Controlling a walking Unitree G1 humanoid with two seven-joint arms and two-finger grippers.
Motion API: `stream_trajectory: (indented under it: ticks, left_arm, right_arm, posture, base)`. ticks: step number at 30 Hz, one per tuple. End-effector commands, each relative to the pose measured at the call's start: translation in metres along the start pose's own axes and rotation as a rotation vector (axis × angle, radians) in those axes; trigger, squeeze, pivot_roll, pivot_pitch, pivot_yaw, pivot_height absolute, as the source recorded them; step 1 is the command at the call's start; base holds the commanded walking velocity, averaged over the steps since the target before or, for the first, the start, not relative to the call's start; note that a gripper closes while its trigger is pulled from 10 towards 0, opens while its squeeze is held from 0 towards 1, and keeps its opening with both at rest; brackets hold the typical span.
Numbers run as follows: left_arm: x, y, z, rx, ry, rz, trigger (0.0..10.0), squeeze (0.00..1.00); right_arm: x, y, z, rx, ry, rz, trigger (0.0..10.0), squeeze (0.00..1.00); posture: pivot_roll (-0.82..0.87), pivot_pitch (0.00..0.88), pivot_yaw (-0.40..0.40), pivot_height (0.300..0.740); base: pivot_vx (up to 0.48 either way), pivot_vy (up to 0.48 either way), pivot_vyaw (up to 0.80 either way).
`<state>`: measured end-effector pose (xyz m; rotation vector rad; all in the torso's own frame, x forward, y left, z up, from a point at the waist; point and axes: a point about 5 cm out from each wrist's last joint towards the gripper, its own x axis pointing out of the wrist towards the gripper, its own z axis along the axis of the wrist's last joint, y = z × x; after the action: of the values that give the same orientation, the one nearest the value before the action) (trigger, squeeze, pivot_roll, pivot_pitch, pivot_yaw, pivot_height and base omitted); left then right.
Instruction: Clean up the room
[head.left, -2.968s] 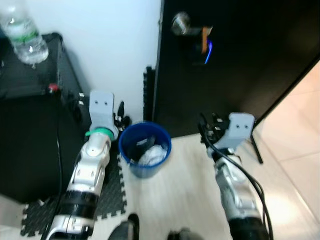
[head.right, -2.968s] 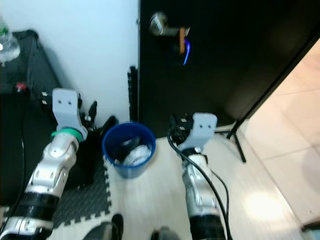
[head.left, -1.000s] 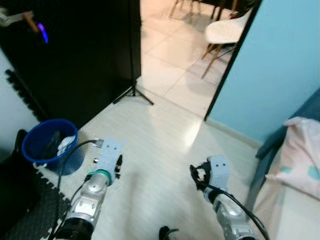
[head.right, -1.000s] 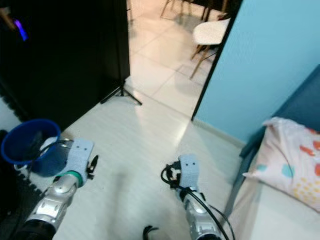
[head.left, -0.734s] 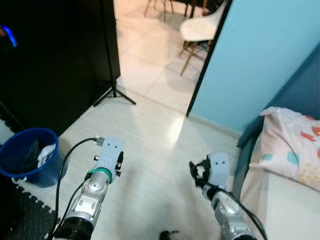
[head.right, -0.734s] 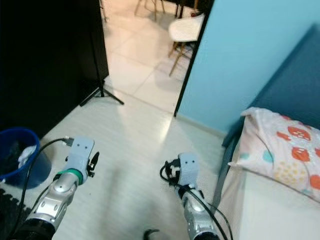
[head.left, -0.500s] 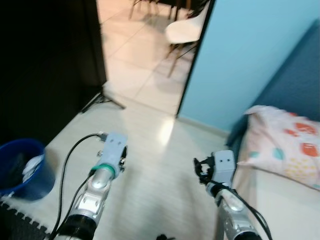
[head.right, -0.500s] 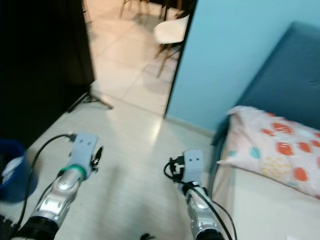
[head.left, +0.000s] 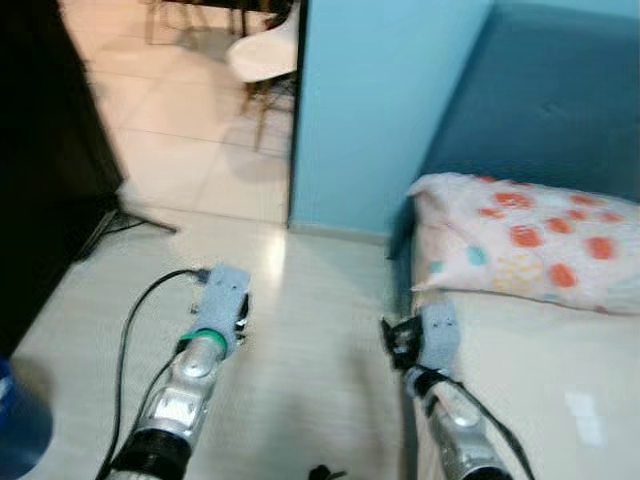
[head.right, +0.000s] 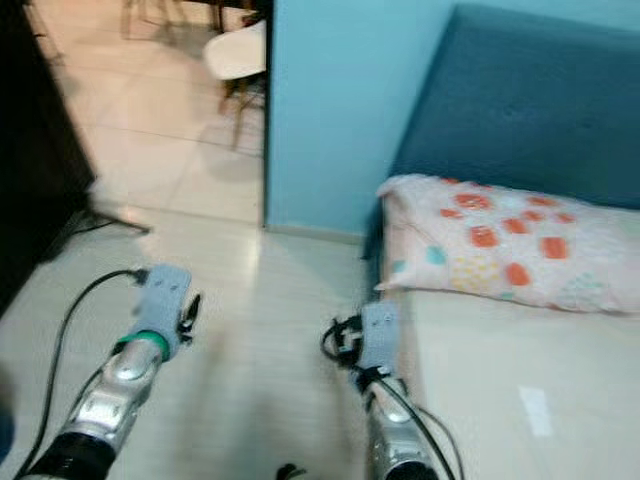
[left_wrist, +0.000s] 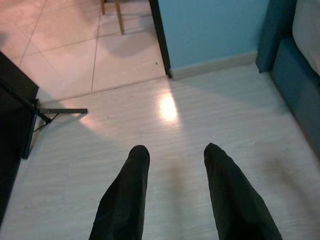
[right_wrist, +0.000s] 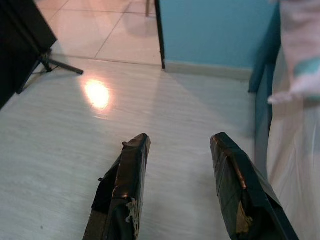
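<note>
Room floor (head.left: 300, 330) of pale planks fills my head view between a blue wall (head.left: 380, 100) and a bed (head.left: 560, 370) with a spotted pillow (head.left: 520, 240) on my right, with a white chair (head.left: 262, 55) out on the tiles beyond the doorway, and both arms reach forward over the floor, the left gripper (head.left: 238, 312) near the middle and the right gripper (head.left: 395, 340) just beside the bed's edge. From my left wrist view, the left gripper (left_wrist: 172, 165) hangs over bare floor with its fingers (left_wrist: 131, 185) spread apart and nothing between them, a black tripod foot (left_wrist: 55, 112) off to one side. From my right wrist view, the right gripper (right_wrist: 177, 150) is likewise spread wide and empty above the planks, the bed's blue frame (right_wrist: 260, 105) close by.
</note>
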<state>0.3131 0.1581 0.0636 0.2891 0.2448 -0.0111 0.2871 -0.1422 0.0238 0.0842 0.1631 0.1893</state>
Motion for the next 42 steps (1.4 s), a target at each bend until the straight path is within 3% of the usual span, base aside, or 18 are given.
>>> stream_trajectory:
  ticks: [1, 42]
  left_arm:
    - [-0.002, -0.006, -0.005, 0.0, 0.014, -0.013, 10.0, 0.0]
    - [0.002, -0.007, 0.006, -0.014, -0.02, -0.032, 10.0, 0.0]
  right_arm:
    - [-0.004, -0.007, -0.004, 0.003, 0.009, -0.023, 10.0, 0.0]
    - [-0.003, -0.015, 0.002, 0.011, -0.02, -0.065, 10.0, 0.0]
  posture:
    - [0.03, 0.067, 0.037, 0.74]
    - [0.02, 0.07, 0.04, 0.74]
  base:
    - [0.0, 0.0, -0.79]
    - [0.0, 0.0, -0.79]
